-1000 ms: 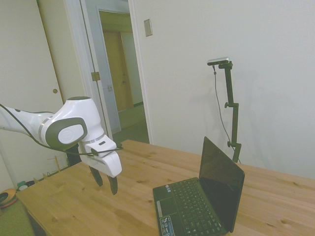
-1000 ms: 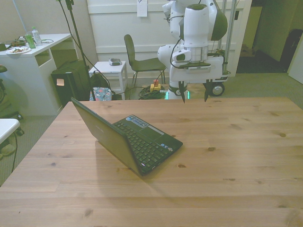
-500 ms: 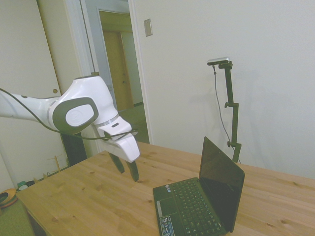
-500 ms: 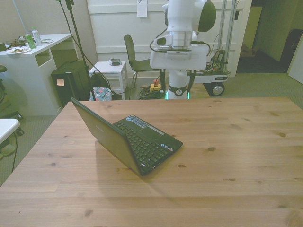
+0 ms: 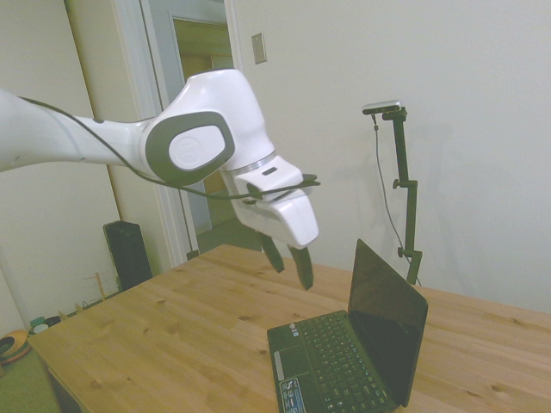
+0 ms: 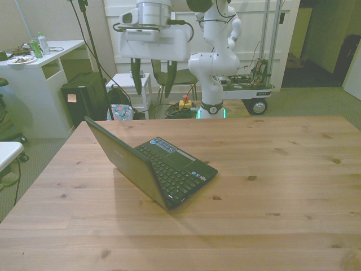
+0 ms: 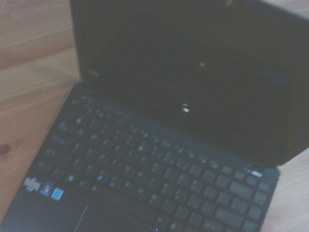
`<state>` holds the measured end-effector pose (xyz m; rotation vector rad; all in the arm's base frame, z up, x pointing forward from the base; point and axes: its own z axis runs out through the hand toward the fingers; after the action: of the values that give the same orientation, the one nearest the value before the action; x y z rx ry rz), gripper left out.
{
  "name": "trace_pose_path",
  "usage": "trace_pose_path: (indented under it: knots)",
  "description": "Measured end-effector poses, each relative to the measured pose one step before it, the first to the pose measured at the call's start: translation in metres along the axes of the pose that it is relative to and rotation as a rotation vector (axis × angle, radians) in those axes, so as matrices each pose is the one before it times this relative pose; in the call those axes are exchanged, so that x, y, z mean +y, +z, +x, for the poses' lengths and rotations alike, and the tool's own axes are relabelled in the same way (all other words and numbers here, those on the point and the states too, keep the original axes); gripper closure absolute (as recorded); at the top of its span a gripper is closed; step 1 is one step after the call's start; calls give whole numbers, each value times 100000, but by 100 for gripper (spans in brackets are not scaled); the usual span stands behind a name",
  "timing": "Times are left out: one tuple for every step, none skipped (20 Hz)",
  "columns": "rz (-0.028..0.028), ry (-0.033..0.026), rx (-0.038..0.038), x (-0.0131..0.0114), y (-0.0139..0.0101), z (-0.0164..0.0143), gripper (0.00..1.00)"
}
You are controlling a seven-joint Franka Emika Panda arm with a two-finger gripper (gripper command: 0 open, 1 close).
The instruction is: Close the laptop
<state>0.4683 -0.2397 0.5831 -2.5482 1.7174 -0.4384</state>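
The small black laptop (image 5: 349,353) (image 6: 152,166) stands open on the wooden table (image 6: 271,186), its dark screen tilted back past upright and its keyboard showing. Light stickers sit on the palm rest. My gripper (image 5: 288,262) (image 6: 153,83) hangs in the air well above the table, open with nothing between its fingers. It is above and behind the laptop in the front view, toward the keyboard side of the screen. The wrist view looks down, blurred, on the laptop's keyboard and dark screen (image 7: 188,96).
Bare wood of the table (image 5: 164,344) spreads around the laptop on all sides. Beyond the far edge stand a chair (image 6: 169,76), a small white stool (image 6: 131,83) and a white desk (image 6: 39,68) at the front view's left.
My gripper has risen and swung toward the laptop: rightward and up in the side view, toward the front view's left. The laptop has not moved.
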Motion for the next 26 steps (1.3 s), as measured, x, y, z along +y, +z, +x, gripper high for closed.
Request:
trace_pose_path:
  knots:
    - [-293, 980, 688, 249, -326, 1299, 0]
    - [-284, 1210, 863, 320, -275, 1316, 0]
    - [-487, 1233, 662, 395, -228, 1376, 0]
    - [-364, 1083, 861, 343, -258, 1391, 0]
    - [-671, 1080, 714, 281, -175, 1355, 0]
    - [-615, 1184, 711, 210, -137, 1341, 0]
    - [-497, 849, 461, 97, -47, 1257, 0]
    - [-493, 465, 354, -25, -5, 1165, 0]
    - [-568, 547, 101, -78, 118, 1084, 0]
    - [-391, 685, -129, -157, 143, 1045, 0]
    - [0, 451, -366, -185, 122, 994, 0]
    - [-206, 434, -148, -174, 191, 981, 0]
    - [6, 577, -279, -191, 242, 957, 0]
    - [-287, 354, -154, -226, 253, 860, 0]
    - [-303, 404, 103, -230, 240, 829, 0]
    - [18, 351, -130, -234, 249, 787, 0]
    - [-146, 247, -182, -242, 286, 715, 0]
    - [-157, 225, -71, -212, 273, 707, 0]
    - [99, 258, -330, -238, 275, 630, 0]
    - [-66, 132, -304, -270, 380, 577, 0]
    - [-289, 76, -393, -375, 524, 466, 0]
    - [66, -11, -789, -486, 624, 335, 0]
    - [90, -419, -784, -654, 744, 202, 0]
    - [-287, -872, -422, -755, 687, 79, 0]
    - [-324, -1224, -276, -864, 615, -68, 100]
    - [-132, -1144, -29, -830, 466, -94, 100]
